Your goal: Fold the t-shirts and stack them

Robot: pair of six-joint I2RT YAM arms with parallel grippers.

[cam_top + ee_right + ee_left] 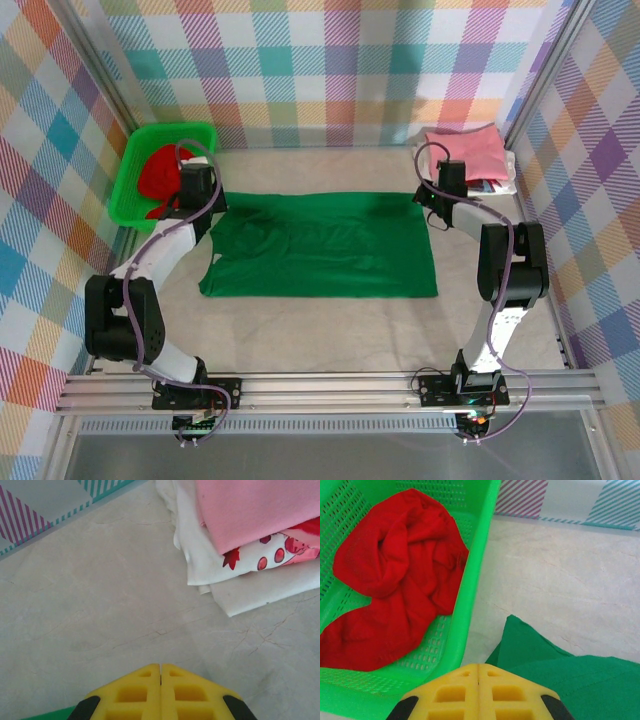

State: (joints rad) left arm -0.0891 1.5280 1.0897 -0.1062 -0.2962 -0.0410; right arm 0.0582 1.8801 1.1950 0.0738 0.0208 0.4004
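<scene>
Dark green cotton t-shirt, the largest cloth, lies spread flat in the middle of the pale bench, and it seems to be folded into a wide rectangle.

The left pincer is clenched, its yellow fingers pressed together just over the far left corner of this shirt. The right pincer is clenched too, near the far right corner. Whether any cloth is pinched between the fingers, I cannot tell.

For a good fold, both corners should be taken together and carried level, so that the edge does not become skew.

Beside the left pincer stands a bright green plastic basket with a crumpled red t-shirt inside. Near the right pincer lies a pile of folded shirts, with a pink t-shirt on top and a white printed one under it.

The bench looks like stone with fine cracks, and pastel checked walls stand around it.
</scene>
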